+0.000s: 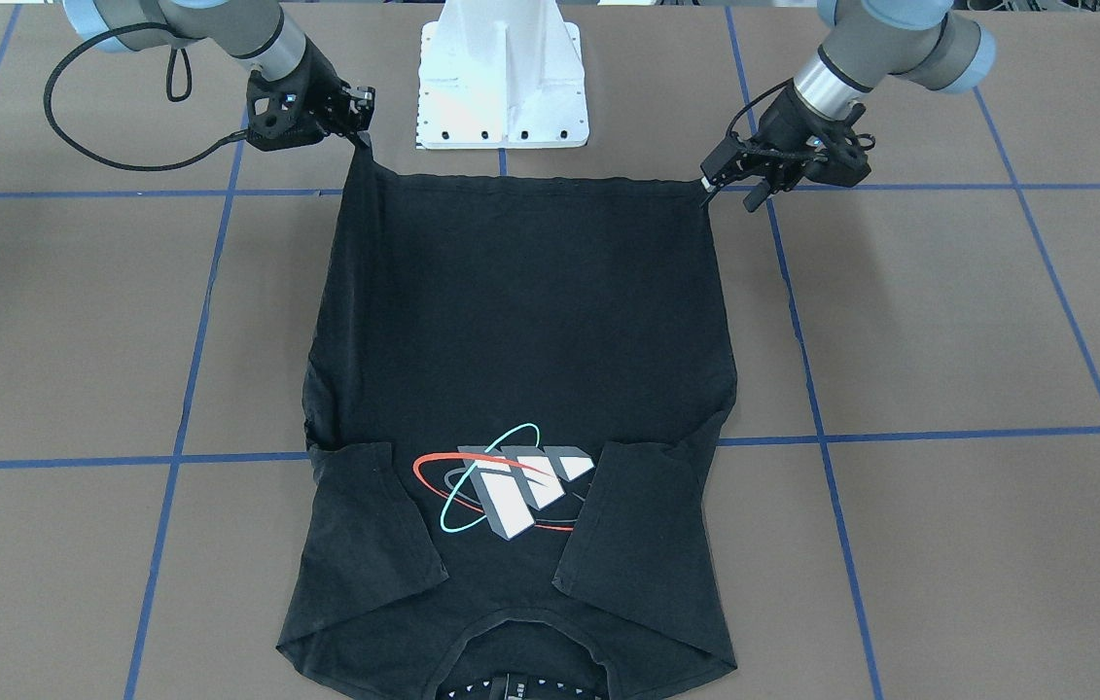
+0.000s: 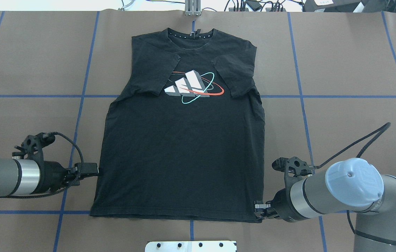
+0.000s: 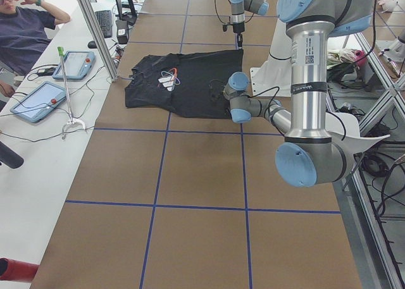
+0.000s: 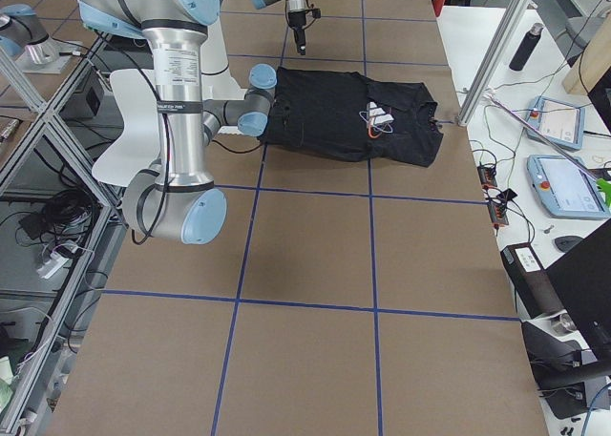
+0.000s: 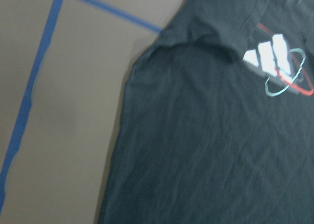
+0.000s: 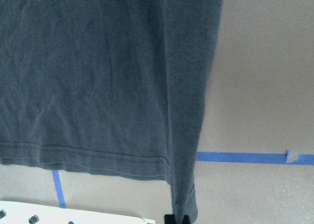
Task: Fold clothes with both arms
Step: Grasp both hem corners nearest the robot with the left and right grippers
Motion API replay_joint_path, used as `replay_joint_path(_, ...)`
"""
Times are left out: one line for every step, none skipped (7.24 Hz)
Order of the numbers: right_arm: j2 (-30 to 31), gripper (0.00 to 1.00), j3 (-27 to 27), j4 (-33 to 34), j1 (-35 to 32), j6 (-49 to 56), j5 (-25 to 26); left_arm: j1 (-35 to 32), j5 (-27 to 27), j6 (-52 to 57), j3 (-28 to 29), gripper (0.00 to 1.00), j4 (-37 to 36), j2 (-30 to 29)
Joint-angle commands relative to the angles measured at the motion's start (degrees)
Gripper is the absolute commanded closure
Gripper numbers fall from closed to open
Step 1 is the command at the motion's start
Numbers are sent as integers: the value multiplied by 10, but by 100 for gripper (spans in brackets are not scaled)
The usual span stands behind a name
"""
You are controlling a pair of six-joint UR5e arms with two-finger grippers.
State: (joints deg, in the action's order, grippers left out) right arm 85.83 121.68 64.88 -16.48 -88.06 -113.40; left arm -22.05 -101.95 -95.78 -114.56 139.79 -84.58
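Observation:
The black T-shirt (image 1: 520, 321) lies face up on the brown table, sleeves folded in over the grey-white block graphic (image 2: 192, 84), collar away from the robot. It also shows in the left wrist view (image 5: 211, 136) and the right wrist view (image 6: 88, 77). My right gripper (image 1: 362, 131) is shut on the hem corner on the robot's right and lifts it slightly; the pinched cloth reaches its fingertips (image 6: 176, 218). My left gripper (image 2: 94, 170) hovers at the shirt's left side edge, a little up from the hem. Its fingers look apart (image 1: 728, 193) and hold nothing.
The white pedestal base (image 1: 501, 87) stands just behind the hem. Blue tape lines (image 2: 78, 115) cross the table. Tablets (image 3: 38, 99) and a seated person (image 3: 25, 30) are beyond the collar-side edge. Black cables (image 1: 122, 156) loop off both wrists.

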Motion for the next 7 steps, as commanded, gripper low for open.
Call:
replay_joint_path(-4,100,7,0,0,-1,0,53,13,-32,4,3,0,6)
replay_joint_path(-4,100,9,0,0,0,0,70,13,-45,4,3,-13,5)
replay_joint_path(-4,100,11,0,0,0,0,75,14,-45,4,4,-33,1)
replay_joint_path(-4,100,10,0,0,-1,0,75,14,-45,6,10,-36,1)
replay_joint_path(-4,100,11,0,0,0,0,75,14,-45,6,12,-36,3)
replay_joint_path(-4,100,11,0,-1,0,-1,75,14,-45,6,12,-43,1)
replay_joint_path(-4,100,14,0,-3,0,-1,80,14,-45,6,12,-60,-4)
